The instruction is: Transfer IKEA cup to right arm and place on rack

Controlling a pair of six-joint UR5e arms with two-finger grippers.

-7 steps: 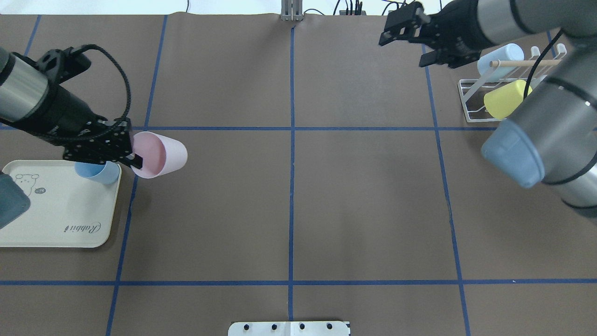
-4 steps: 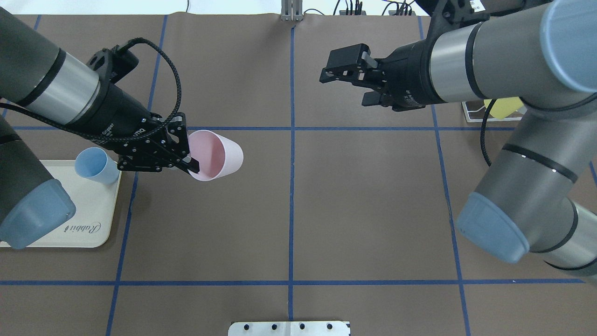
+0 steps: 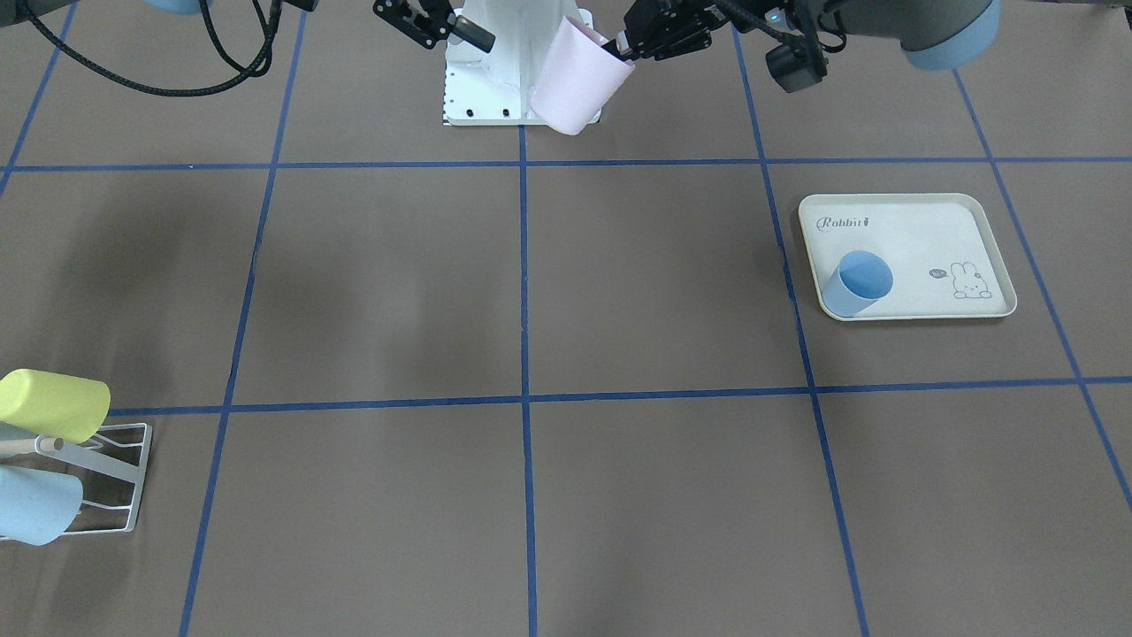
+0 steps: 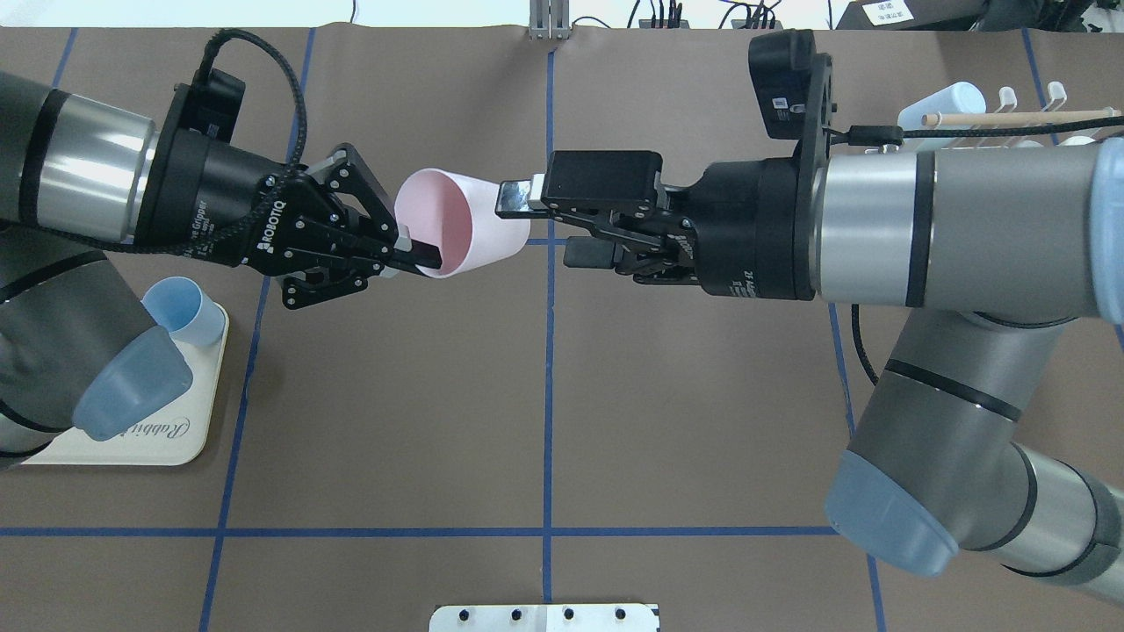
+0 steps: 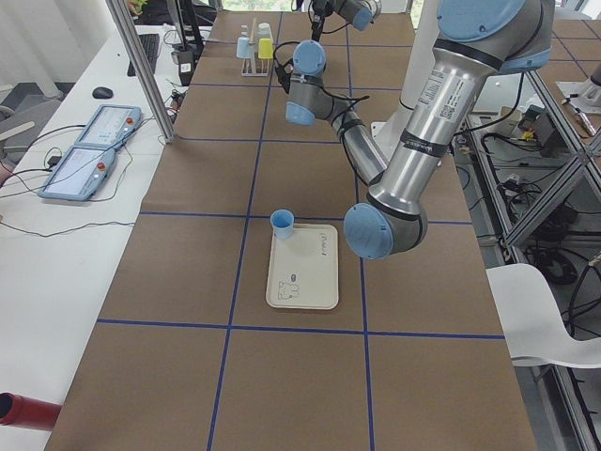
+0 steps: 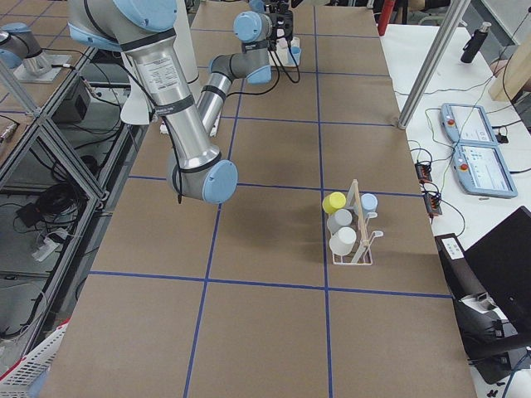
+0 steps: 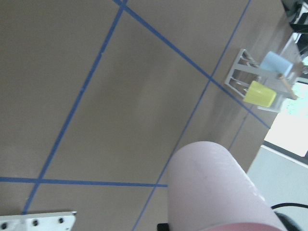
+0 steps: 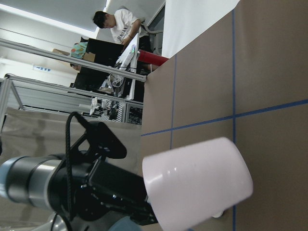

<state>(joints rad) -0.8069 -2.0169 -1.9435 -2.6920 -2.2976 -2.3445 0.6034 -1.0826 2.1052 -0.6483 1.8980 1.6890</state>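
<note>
The left gripper (image 4: 414, 255) clamps the pink cup (image 4: 465, 224) by its rim, tipped sideways. Right at the cup's base, the right gripper (image 4: 537, 226) hangs spread wide, empty.

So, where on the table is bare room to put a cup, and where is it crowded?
Bare: the middle squares of the mat, between the rabbit-print tray and the rack; also the tray beside its blue cup. Crowded: the rack, holding cups, and where the left gripper and right gripper meet at the pink cup.
</note>
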